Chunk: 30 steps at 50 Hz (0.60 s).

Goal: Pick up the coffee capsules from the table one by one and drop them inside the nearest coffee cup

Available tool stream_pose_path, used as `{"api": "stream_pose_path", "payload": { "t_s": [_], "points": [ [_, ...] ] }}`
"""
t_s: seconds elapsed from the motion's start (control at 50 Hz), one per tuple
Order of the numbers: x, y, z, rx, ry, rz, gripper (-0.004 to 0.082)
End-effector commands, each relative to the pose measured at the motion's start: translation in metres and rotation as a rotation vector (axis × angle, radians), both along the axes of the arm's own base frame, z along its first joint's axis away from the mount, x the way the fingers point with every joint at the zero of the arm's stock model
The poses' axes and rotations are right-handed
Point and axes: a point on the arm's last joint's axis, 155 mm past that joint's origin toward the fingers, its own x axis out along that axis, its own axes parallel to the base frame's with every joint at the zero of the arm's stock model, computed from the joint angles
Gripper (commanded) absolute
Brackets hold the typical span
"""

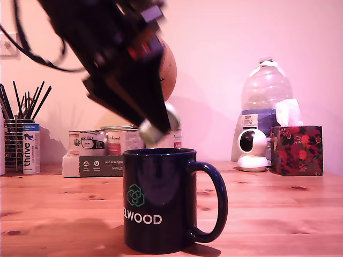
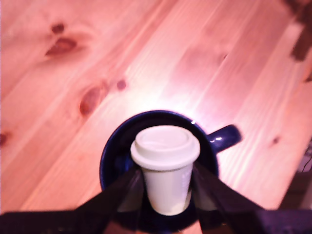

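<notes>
The fingers (image 2: 166,195) squeeze the little lidded cup right over the mug (image 1: 159,201). It looks centred, so open gently and let it fall.

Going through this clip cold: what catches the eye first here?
The dark gripper comes down from the exterior view's upper left, shut on a pale miniature takeaway coffee cup held right above the mouth of the navy mug. The mug stands near the front of the knotty wooden table, handle towards the exterior view's right.
</notes>
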Motion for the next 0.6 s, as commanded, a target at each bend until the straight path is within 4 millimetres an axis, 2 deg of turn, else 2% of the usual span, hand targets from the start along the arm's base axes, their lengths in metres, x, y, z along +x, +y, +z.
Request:
{"api": "stream_pose_path", "payload": {
  "t_s": [0.0, 0.14, 0.58],
  "points": [
    [0.0007, -0.0026, -0.0043, 0.015, 0.003, -0.007, 0.0231],
    [-0.0035, -0.0018, -0.0106, 0.042, 0.012, -0.013, 0.0231],
    [-0.0062, 0.0015, -0.0133, 0.061, 0.021, -0.009, 0.025]
  ]
}}
